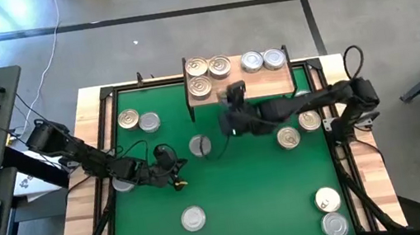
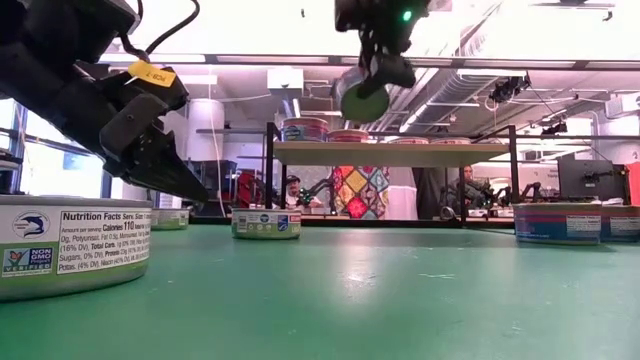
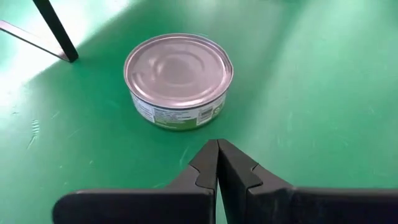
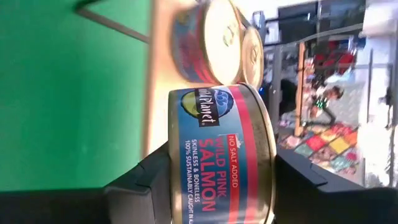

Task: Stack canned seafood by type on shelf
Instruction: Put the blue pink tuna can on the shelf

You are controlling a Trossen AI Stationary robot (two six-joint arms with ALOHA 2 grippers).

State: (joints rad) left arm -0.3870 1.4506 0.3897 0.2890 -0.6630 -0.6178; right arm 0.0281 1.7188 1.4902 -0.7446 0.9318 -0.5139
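Gripping a salmon tin (image 4: 221, 155) between its fingers, the right gripper (image 1: 235, 105) is hovering just before the shelf (image 1: 268, 84), golden-lidded cans (image 1: 209, 74) directly beyond; the left gripper (image 3: 217, 168), pinched shut, is idling near a silver-lidded can (image 3: 178, 79).

Light comes from overhead: in the low view the ceiling fixtures (image 2: 300, 58) blow out to white, leaving both arms near-silhouettes against them. The green mat (image 1: 229, 190) is evenly lit from above, with only soft, short shadows beside the cans. In the left wrist view a pale glare washes the mat beyond the left gripper (image 3: 217, 163), and the silver can lid (image 3: 178, 70) ahead of it shows a smooth sheen. The near can (image 2: 72, 245) in the low view is slightly soft, the label still readable. In the right wrist view the salmon can (image 4: 224, 155) is sharp; the tins past the right gripper (image 4: 221, 180) and the room are blurred and overbright.
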